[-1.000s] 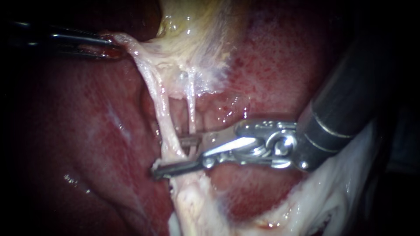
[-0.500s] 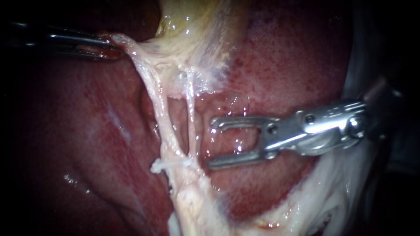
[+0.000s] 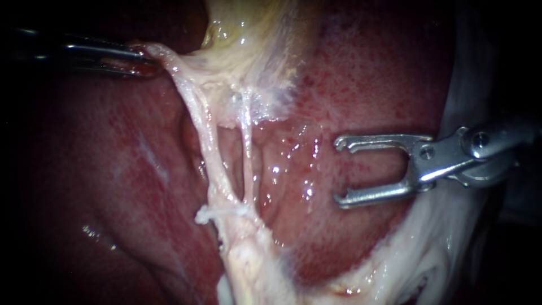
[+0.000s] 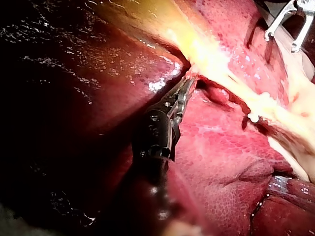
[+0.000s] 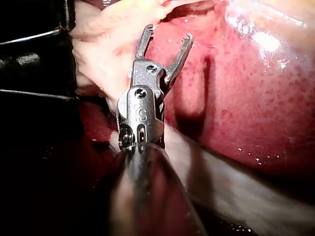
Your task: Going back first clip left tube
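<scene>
Two thin pale tubes run down from the yellowish gallbladder: the left tube and the right tube. A small white clip sits across the lower end of the left tube, and it also shows as a white clip in the left wrist view. My right instrument hangs over the liver, well to the right of both tubes, jaws open and empty. The same open jaws show on my right instrument. My left instrument holds a pale tissue strand taut at upper left, jaws shut on it.
Red liver surrounds the tubes and lies under the right instrument. Pale fatty tissue runs along the lower right. In the left wrist view my left instrument grips tissue at the liver's edge, with my right instrument far beyond it.
My right instrument has let go of the left tube and drawn back to the right with jaws open. The white clip stays on the tube. The left instrument has not moved.
</scene>
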`<state>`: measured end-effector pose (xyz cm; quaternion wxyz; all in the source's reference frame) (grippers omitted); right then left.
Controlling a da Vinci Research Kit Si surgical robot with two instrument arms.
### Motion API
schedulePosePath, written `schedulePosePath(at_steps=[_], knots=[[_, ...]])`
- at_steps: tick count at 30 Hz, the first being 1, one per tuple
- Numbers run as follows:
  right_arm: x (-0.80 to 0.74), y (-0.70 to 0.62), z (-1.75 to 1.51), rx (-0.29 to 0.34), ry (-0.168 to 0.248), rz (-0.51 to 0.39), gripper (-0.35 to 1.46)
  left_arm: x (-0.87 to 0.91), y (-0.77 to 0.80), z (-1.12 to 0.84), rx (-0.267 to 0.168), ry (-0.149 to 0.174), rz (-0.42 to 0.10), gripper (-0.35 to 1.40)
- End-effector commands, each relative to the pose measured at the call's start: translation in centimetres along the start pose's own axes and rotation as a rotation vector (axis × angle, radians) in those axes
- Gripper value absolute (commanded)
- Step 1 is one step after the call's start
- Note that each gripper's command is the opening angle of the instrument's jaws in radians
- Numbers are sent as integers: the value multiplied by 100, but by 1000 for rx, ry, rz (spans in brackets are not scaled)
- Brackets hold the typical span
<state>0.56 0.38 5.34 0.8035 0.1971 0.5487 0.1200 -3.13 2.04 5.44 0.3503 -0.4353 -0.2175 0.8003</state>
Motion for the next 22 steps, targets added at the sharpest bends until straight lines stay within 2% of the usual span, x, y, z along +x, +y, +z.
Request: schedulePosePath(at_steps=[1, 2, 5, 11, 22], knots=[[0, -1, 1, 11, -7, -1, 50, -2, 0, 5, -3, -1, 3, -35], [1, -1, 1, 31, -17, -7, 50, -5, 1, 10, -6, -1, 5, -35], [1, -2, 0, 38, -40, -15, 50, -13, 1, 28, -15, 0, 10, -35], [1, -3, -1, 39, -43, -16, 50, -30, -7, 54, -20, -16, 22, -35], [2, -5, -1, 44, -43, -22, 50, -31, -8, 55, -23, -20, 24, -35]])
